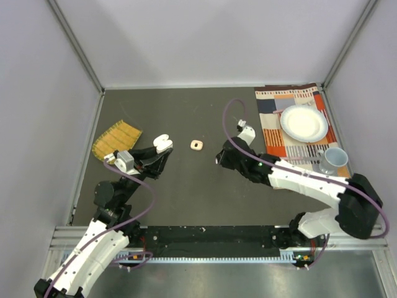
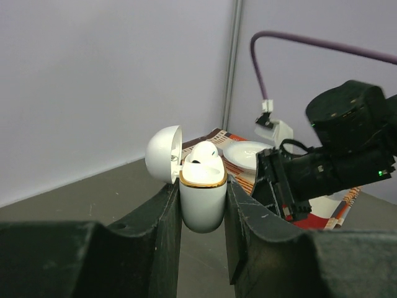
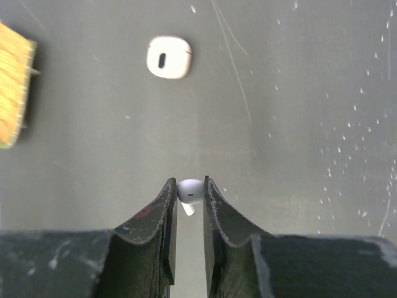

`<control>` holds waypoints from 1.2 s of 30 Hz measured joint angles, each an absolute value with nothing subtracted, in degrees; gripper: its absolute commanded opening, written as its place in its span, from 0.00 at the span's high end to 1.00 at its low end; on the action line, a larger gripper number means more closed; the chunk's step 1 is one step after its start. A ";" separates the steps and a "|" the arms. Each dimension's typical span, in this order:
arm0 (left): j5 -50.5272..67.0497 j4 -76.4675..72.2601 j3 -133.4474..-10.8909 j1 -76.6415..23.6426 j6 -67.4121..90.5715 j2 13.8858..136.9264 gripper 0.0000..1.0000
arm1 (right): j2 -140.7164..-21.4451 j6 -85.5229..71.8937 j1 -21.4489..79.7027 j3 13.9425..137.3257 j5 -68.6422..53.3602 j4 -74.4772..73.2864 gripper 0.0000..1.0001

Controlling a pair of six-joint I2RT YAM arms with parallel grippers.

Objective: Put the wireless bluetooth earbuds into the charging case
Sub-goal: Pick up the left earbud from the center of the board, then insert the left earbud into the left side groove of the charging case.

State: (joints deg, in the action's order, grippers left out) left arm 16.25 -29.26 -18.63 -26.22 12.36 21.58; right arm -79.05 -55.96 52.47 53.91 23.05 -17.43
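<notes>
Both arms are reaching inward, left gripper (image 2: 203,186) clamping the open charging case (image 2: 202,208), right gripper (image 3: 189,184) pinching an earbud (image 3: 191,190) seen best wrist-side.

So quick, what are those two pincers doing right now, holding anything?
Left pincer: closed on the open charging case.
Right pincer: closed on a white earbud.

Left arm (image 1: 93,248): we had it reaching from near-left base toward middle, wrist angled right. Left gripper (image 1: 160,148): clamped on case (image 2: 202,202), one finger on each side, case upright between them. Right arm (image 1: 310,183): we had it bent at elbow near right edge, forearm stretched left. Right gripper (image 1: 219,156): fingers tilted downward, nearly closed, pinching earbud (image 3: 190,190) at tips. Grippers faced each other, apart.
</notes>
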 measured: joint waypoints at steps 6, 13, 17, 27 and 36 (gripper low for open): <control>16.82 -30.57 -18.61 -26.22 13.08 22.87 1.00 | -67.77 -51.11 55.11 44.88 30.22 -2.57 1.00; 18.22 -32.27 -18.61 -26.22 13.61 24.99 1.00 | -60.18 -42.52 55.64 39.90 33.08 15.59 1.00; 19.29 -33.19 -18.61 -26.22 13.65 26.06 1.00 | -58.96 -37.56 55.70 38.61 30.87 23.66 1.00; 22.85 -34.79 -17.78 -26.22 13.61 27.16 1.00 | -58.96 -20.38 61.23 36.84 24.62 40.95 1.00; 26.33 -37.76 -16.53 -26.41 13.28 29.32 1.00 | -59.94 -12.75 63.22 35.88 17.93 54.46 1.00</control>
State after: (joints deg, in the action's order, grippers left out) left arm 26.33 -37.76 -16.53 -26.41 13.28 29.32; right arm -59.94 -12.75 63.22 35.88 17.93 54.46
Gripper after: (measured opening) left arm 0.338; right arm 0.169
